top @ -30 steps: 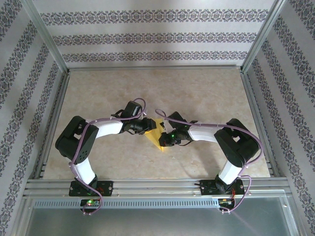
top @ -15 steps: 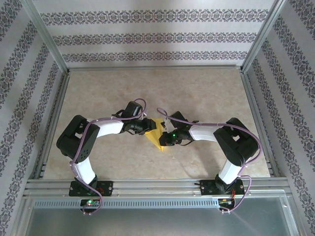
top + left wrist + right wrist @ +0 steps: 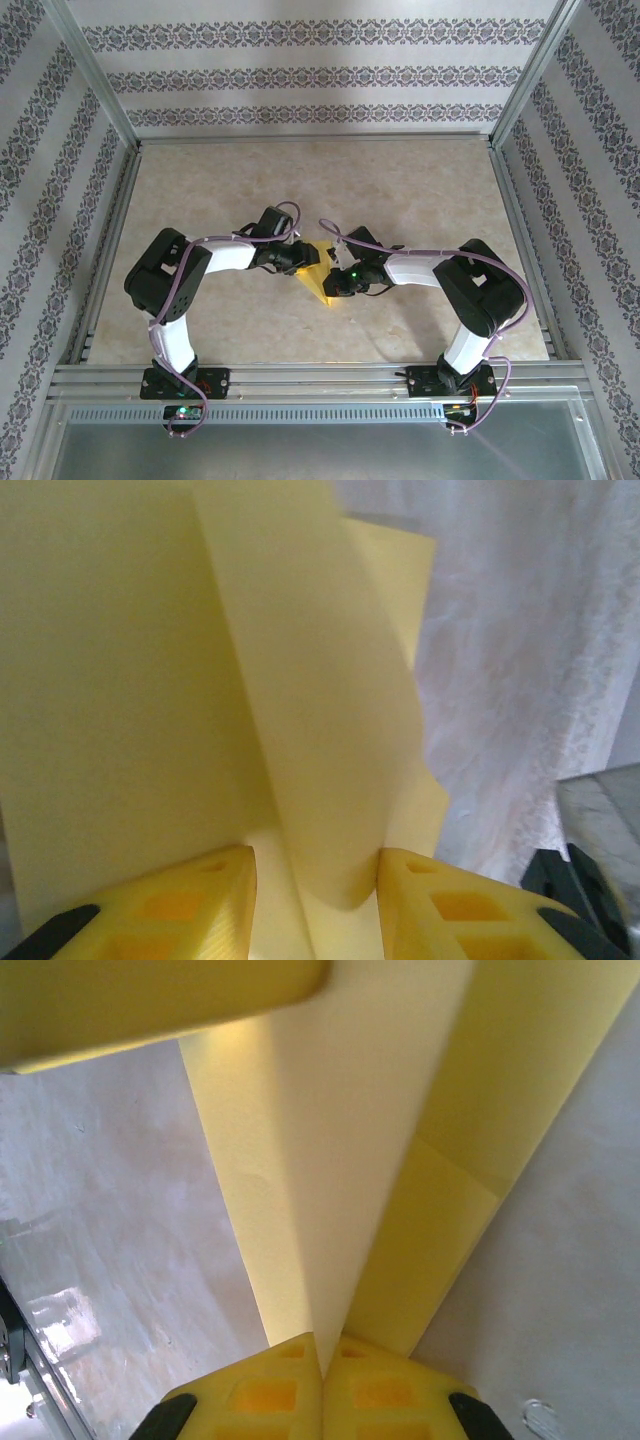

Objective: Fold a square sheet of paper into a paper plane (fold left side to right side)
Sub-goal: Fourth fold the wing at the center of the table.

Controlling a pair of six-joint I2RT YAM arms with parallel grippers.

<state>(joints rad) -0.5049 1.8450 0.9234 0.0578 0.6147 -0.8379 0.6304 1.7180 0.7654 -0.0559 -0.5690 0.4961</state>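
1. The yellow paper [image 3: 316, 287] lies in the middle of the table [image 3: 420, 190], between the two arms
2. It is not flat. It is folded, and the end nearest the arm bases comes to a point
3. The left gripper [image 3: 298, 257] reaches in from the left and sits over the far part of the paper
4. In the left wrist view its two yellow fingers [image 3: 195, 905] stand a little way apart. The gap is narrow, not wide
5. A tilted flap of the paper stands up in that gap. It touches the finger on the right of that picture. I cannot tell if the fingers squeeze it
6. The right gripper [image 3: 336, 284] reaches in from the right and is at the near part of the paper
7. In the right wrist view its fingers [image 3: 270, 1395] are pressed tight together. A raised fold of the paper is pinched between the tips
8. From that pinch the paper runs away like a little roof, with one side light and one side darker. The bare table shows on both sides of it
9. The two grippers are very close to each other
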